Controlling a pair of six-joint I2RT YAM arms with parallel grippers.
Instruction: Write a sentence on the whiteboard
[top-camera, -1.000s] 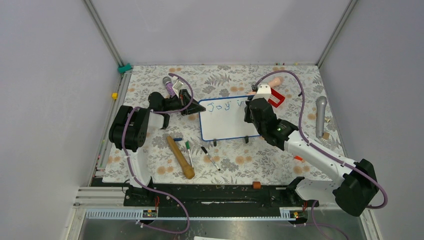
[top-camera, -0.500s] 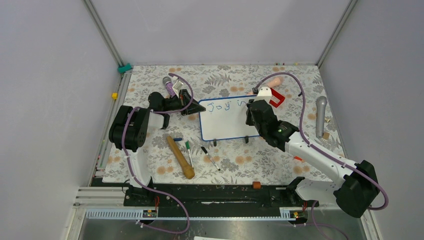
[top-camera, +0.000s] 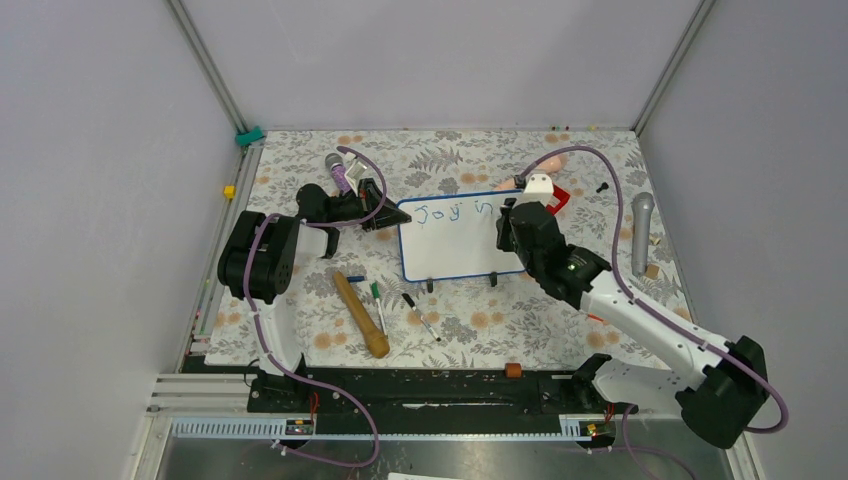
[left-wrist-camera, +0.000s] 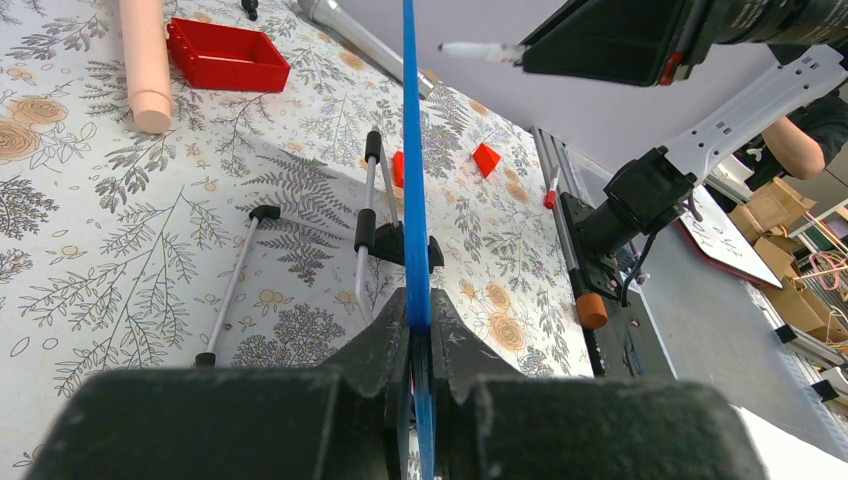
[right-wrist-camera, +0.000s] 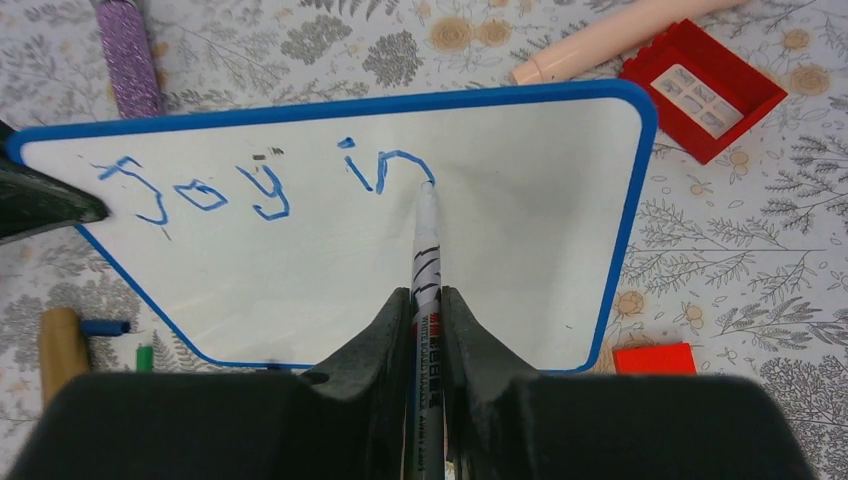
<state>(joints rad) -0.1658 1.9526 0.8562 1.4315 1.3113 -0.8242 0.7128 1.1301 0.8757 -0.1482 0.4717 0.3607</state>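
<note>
The whiteboard (top-camera: 450, 250) with its blue frame stands tilted at the table's middle; it also shows in the right wrist view (right-wrist-camera: 300, 260). Blue letters "Joy in" (right-wrist-camera: 265, 185) run along its top. My left gripper (top-camera: 385, 220) is shut on the board's left edge, seen edge-on as a blue strip (left-wrist-camera: 415, 180) between the jaws. My right gripper (top-camera: 508, 222) is shut on a white whiteboard marker (right-wrist-camera: 425, 250), whose tip touches the end of the "n".
A red window brick (right-wrist-camera: 700, 85) and a pink cylinder (right-wrist-camera: 610, 35) lie behind the board. A wooden stick (top-camera: 360, 315) and loose markers (top-camera: 420, 312) lie in front. A purple microphone (top-camera: 337, 170) and a grey microphone (top-camera: 640, 230) lie at the sides.
My right gripper has moved to the right along the board's top line, and the letters "in" have grown after "Joy". The left gripper and board have not moved.
</note>
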